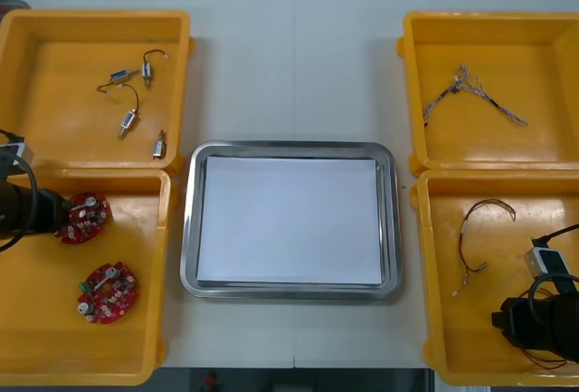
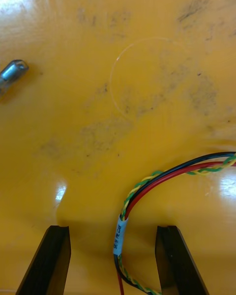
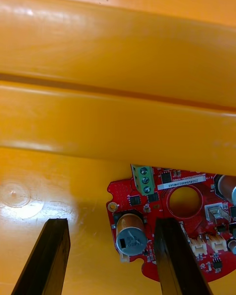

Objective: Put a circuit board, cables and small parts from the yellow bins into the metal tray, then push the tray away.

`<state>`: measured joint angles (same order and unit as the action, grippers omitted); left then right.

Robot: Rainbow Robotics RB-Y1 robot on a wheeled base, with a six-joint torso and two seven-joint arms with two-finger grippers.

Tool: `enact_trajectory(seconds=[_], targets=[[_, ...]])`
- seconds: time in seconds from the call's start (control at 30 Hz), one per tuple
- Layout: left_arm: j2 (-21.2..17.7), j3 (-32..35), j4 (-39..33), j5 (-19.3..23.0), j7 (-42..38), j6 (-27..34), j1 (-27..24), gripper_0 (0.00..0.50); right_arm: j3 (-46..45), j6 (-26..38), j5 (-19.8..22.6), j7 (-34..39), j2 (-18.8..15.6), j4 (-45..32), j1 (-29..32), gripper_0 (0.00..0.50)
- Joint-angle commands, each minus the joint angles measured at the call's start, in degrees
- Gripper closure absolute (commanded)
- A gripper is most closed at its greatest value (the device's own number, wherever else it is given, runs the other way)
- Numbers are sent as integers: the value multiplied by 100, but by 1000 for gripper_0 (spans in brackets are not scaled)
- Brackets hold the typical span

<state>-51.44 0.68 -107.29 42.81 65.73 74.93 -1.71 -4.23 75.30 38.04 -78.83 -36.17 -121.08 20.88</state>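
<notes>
The left gripper [image 1: 61,213] sits in the near left yellow bin [image 1: 36,320], at 9 o'clock from the metal tray [image 1: 289,148], with its tips at a round red circuit board [image 1: 84,218]. In the left wrist view its fingers [image 3: 49,255] stand wide apart. The board's edge and a grey capacitor lie between them, and one finger overlaps the board; whether it touches, I cannot tell. A second board [image 1: 107,291] lies apart, at 5 o'clock from the first.

The right gripper [image 1: 503,321] is low in the near right yellow bin [image 1: 452,347], at 4 o'clock from the tray. It too is spread wide, straddling a red, black and yellow-green cable [image 2: 147,187] that lies on the bin floor. A thinner cable [image 1: 479,229] lies at 12 o'clock from that gripper.

The tray is white inside. Small metal parts [image 1: 145,71] lie in the far left bin at 10 o'clock from it, and a twisted cable [image 1: 470,89] lies in the far right bin at 2 o'clock.
</notes>
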Motion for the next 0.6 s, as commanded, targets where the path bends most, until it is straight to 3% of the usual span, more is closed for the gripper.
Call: enact_trajectory(seconds=[0.03,0.37,0.43,0.47,0.5,0.57,0.6], targets=[[116,-77,7,-115,-122,-66,-145,0,159,-85,-130,-291,-180,23,223,0],[125,-218,86,-247,-166,-119,-145,0,212,-68,-183,-326,-180,23,302,0],[125,-235,86,-247,-201,-119,-136,195,212,-68,-183,-326,-180,23,302,0],[116,-253,86,-247,-228,-119,-136,375,212,-68,-183,-326,-180,23,302,0],[125,-253,77,-247,-236,-119,-136,496,212,-59,-192,-326,-180,23,302,0],[125,-253,77,-247,-263,-119,-145,500,212,-68,-192,-344,-180,23,320,0],[116,-253,77,-247,-271,-119,-136,500,212,-68,-183,-370,-180,23,320,96]])
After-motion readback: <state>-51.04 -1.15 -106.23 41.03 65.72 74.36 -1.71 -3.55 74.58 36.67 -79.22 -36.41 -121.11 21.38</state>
